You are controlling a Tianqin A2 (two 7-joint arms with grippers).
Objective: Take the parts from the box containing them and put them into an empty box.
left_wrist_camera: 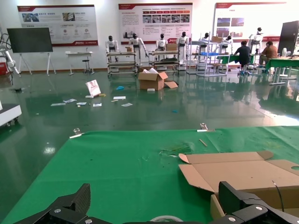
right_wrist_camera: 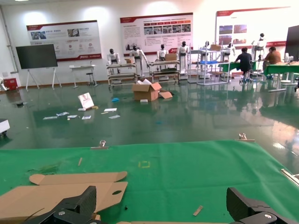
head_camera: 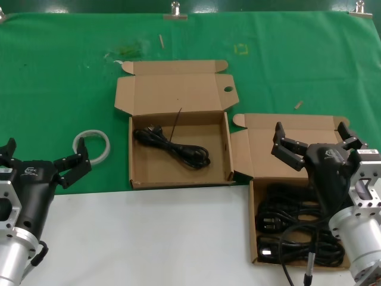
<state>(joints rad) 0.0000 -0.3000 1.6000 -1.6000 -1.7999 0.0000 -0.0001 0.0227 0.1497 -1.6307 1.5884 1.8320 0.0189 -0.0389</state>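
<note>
Both tools gape wide, right tool (head_camera: 311, 138) empty.

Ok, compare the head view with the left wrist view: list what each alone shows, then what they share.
Head view only: black power cords piled in the right brown cardboard box, one black cord in the left brown cardboard box, the open right gripper above the pile, the whole white tape ring.

Left wrist view only: a hall with display boards and people.

Both: green cloth, the left box's lid, the open left gripper.
</note>
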